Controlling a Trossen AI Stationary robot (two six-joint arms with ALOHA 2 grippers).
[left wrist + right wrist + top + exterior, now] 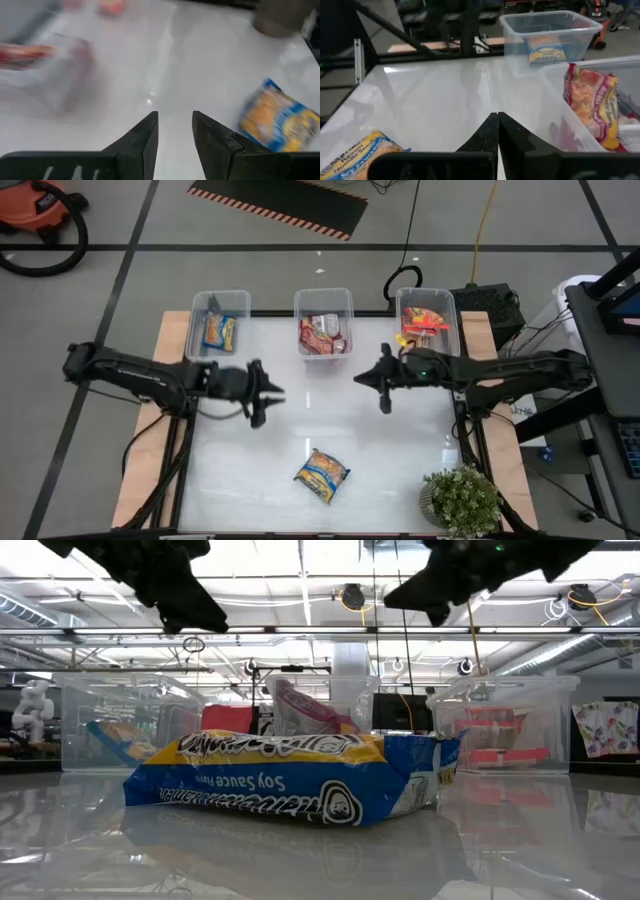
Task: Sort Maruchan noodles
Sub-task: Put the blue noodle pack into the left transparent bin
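Note:
One blue-and-yellow Maruchan packet (322, 476) lies flat on the white table near its near edge; it also shows in the low view (290, 785) and both wrist views (280, 122) (355, 152). More packets sit in three clear bins at the far edge: blue-and-yellow in the left bin (222, 330), maroon in the middle bin (323, 330), orange-red in the right bin (428, 325). My left gripper (270, 395) (175, 122) hovers open above mid-table, left of centre. My right gripper (378, 385) (497, 122) hovers shut, right of centre. Both are clear of the packet.
A potted plant (462, 500) stands at the table's near right corner. The three bins line the far edge. Bare white tabletop (330, 415) lies between the grippers and around the loose packet.

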